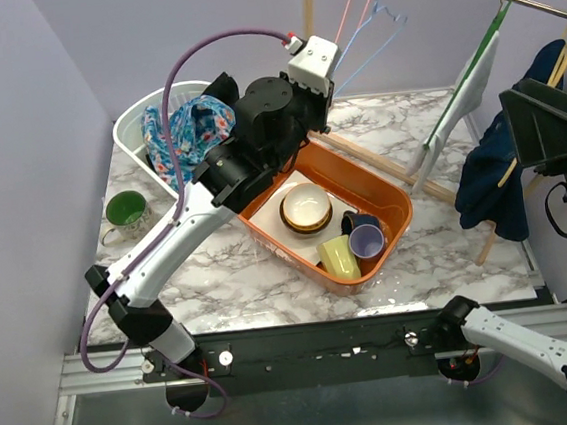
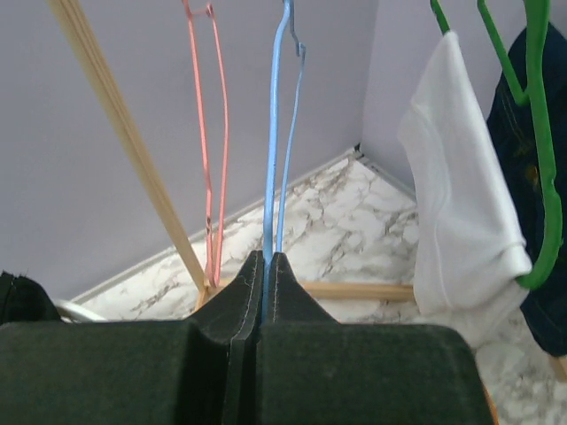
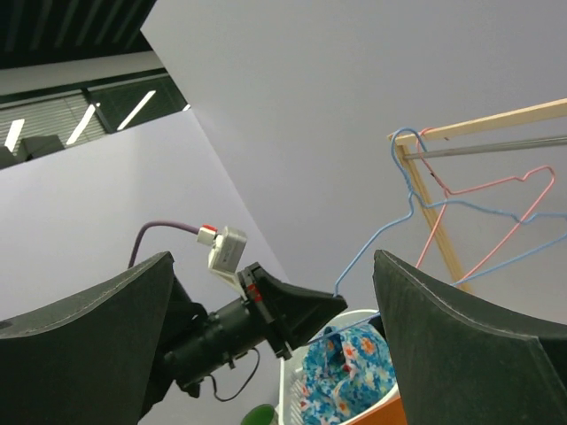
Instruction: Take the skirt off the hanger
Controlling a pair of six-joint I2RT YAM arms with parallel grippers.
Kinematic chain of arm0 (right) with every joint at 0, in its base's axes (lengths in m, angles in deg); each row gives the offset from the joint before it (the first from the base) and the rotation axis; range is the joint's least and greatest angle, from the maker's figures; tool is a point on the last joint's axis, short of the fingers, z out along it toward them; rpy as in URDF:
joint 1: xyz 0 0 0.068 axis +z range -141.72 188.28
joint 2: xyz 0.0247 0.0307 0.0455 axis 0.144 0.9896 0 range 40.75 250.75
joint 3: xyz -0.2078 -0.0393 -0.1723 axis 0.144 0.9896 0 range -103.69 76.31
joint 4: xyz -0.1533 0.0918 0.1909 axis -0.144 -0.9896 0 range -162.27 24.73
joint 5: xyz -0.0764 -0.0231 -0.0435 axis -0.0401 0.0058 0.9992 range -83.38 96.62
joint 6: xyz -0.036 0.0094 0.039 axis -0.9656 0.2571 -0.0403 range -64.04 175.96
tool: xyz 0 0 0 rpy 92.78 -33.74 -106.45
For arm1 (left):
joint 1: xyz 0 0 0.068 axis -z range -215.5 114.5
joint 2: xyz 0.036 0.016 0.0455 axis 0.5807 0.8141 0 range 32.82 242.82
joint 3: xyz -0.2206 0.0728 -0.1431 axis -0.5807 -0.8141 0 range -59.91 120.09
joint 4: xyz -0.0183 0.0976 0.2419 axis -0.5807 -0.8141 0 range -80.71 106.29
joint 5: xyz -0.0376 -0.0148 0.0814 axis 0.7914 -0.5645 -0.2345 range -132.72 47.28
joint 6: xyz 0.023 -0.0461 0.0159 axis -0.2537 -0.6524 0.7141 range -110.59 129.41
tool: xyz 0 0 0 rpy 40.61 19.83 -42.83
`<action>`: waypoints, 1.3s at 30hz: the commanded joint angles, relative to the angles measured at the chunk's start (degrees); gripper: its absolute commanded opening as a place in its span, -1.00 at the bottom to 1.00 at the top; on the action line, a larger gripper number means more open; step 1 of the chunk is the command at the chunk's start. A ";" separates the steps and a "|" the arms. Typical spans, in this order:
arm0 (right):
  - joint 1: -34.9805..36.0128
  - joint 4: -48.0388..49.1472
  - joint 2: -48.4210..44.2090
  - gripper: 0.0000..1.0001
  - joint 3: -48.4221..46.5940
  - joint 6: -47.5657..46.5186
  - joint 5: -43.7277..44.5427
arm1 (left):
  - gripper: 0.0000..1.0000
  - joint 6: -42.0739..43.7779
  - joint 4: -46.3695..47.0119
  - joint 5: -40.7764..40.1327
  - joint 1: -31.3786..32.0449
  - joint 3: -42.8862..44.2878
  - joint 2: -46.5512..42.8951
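Skirt: blue floral cloth [image 1: 190, 131], bunched up in the white basket [image 1: 132, 122] at the far left corner of the table [image 1: 220, 279], off the hanger.
Blue hanger: thin wire [image 2: 270, 133], hooked on the rail of the wooden rack [image 2: 124, 142], its lower end running down between the left hand's fingers.
Left hand: [image 2: 266, 261] closed tight on the blue hanger's wire, the two pads pressed together around it; the arm reaches up and across the table toward the rack.
Right hand: [image 3: 273, 261] fingers spread as wide as they go, nothing between them. It is held up at the right side, looking across at the left arm and the basket.
Pink hanger: [image 2: 208, 133] hangs just beside the blue one, on its left in the left wrist view.
Further along the rail: a white garment [image 2: 461, 204] on a green hanger [image 2: 540, 133], then a dark blue garment [image 1: 496, 177] at the right end.
Orange tub: [image 1: 393, 202] on the table in front of the rack, holding a bowl [image 1: 306, 208], a yellow cup [image 1: 338, 257] and a purple cup [image 1: 367, 240], the two cups touching.
Green mug: [image 1: 125, 210] stands on the table just in front of the basket, near the left edge.
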 commanded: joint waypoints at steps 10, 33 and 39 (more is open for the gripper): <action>0.14 0.51 -3.67 1.00 6.09 4.77 1.46 | -1.00 2.97 11.20 -3.25 -2.16 16.90 14.63; 0.14 -4.85 -2.01 1.00 5.48 5.91 4.18 | 0.48 -2.91 10.06 9.94 -6.56 8.38 12.98; 0.14 -7.32 -3.14 1.00 6.35 3.28 9.46 | 0.68 -4.06 7.78 12.40 -4.46 6.09 7.79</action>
